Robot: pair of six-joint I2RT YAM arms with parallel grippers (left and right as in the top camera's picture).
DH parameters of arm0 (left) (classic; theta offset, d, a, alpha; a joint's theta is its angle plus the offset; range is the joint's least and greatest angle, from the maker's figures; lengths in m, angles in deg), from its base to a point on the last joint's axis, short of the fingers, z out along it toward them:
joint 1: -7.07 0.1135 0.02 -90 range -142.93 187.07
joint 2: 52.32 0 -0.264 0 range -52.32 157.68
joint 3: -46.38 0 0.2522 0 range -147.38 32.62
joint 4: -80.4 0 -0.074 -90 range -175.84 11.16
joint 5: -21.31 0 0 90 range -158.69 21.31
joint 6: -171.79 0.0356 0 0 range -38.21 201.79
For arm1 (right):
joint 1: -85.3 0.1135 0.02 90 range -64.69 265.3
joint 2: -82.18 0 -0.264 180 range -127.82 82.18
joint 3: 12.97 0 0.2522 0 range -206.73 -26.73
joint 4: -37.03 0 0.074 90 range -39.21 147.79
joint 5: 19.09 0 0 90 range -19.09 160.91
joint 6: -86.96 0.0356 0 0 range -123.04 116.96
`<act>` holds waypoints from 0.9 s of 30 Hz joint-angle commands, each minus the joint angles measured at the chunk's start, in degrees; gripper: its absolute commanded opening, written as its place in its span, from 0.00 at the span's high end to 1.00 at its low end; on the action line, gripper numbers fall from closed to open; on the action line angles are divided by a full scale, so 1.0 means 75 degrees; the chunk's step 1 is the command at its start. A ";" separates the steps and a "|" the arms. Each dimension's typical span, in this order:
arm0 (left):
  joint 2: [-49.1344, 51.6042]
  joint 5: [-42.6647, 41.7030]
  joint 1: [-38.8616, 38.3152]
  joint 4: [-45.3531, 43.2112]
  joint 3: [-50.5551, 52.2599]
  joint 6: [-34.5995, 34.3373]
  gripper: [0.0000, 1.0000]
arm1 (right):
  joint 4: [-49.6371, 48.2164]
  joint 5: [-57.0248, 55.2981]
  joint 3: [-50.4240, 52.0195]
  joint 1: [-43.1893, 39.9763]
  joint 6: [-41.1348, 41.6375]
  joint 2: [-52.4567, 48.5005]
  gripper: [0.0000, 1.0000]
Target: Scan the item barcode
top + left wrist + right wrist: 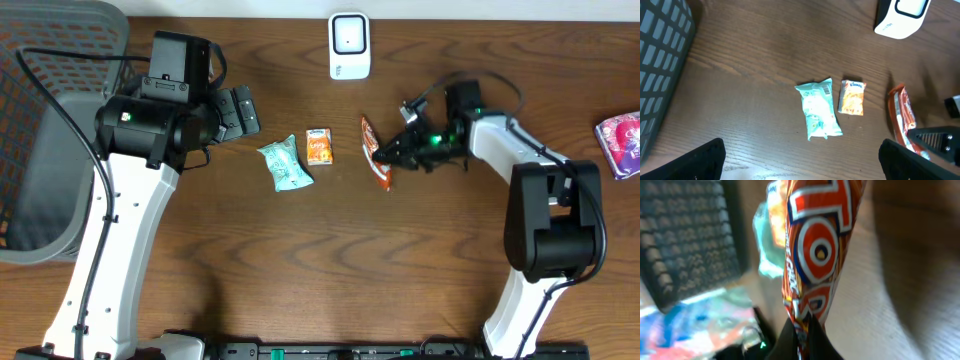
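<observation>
Four packets (286, 163) (319, 146) (370, 135) (620, 143), one scanner (349, 45), one basket (60, 40)

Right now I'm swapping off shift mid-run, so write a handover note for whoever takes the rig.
Left claw: open, empty, beside the basket.
Right claw: shut on the orange snack packet.
Scanner stands at the far edge of the table; teal pack and small orange pack lie between the arms.
Done: packet gripped.
Left: bring its barcode to the scanner.
</observation>
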State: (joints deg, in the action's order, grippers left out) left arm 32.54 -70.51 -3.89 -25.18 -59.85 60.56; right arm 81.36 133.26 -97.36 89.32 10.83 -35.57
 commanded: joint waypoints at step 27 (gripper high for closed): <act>0.0050 -0.0017 0.0023 0.0023 -0.0003 -0.0041 0.02 | 0.2856 -0.4057 -0.0813 -0.0431 -0.0163 0.1463 0.66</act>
State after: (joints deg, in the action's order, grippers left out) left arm 32.54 -70.51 -3.89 -25.18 -59.85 60.56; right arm 102.61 113.26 -102.60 80.99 10.61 -27.49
